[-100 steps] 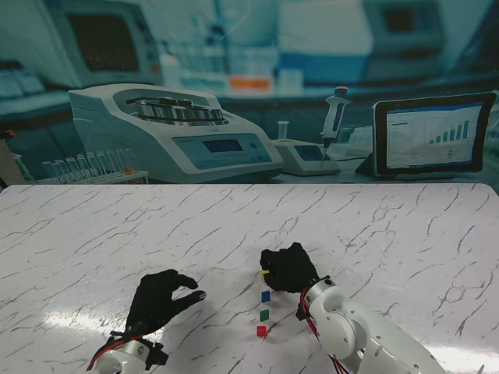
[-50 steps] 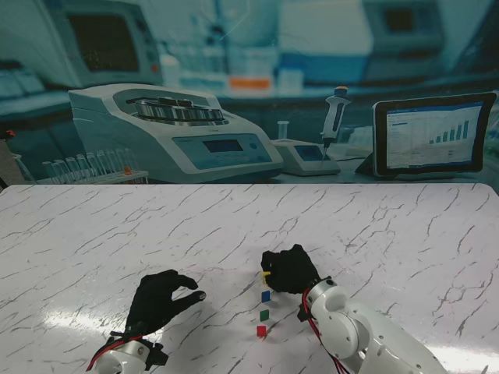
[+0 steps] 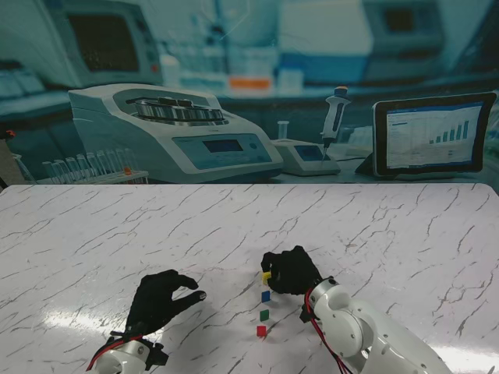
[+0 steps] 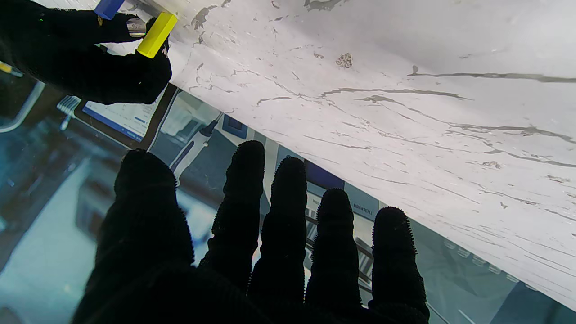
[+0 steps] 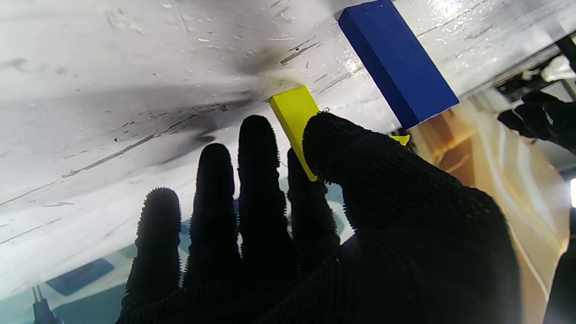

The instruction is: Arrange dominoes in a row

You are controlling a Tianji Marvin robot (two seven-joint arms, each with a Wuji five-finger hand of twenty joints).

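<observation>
Row: red domino nearest me, then green domino, then blue domino, standing apart in a line running away from me on the desk.
Yellow domino: pinched between thumb and fingers of the right robot hand, just beyond the blue one, at the far end of the line.
Contact: wrist view shows its end at or very near the marble; cannot tell if it is set down.
Right robot hand: grasping the yellow domino, thumb on one broad face, fingers behind; likely held so to keep it upright and square to the blue one.
Left robot hand: holding nothing, fingers loosely spread, parked well to the left, presumably clear of the row.
Step, as I judge: placing the fourth piece.
Risk: thumb is close to the blue domino; a careless release could tip it.
</observation>
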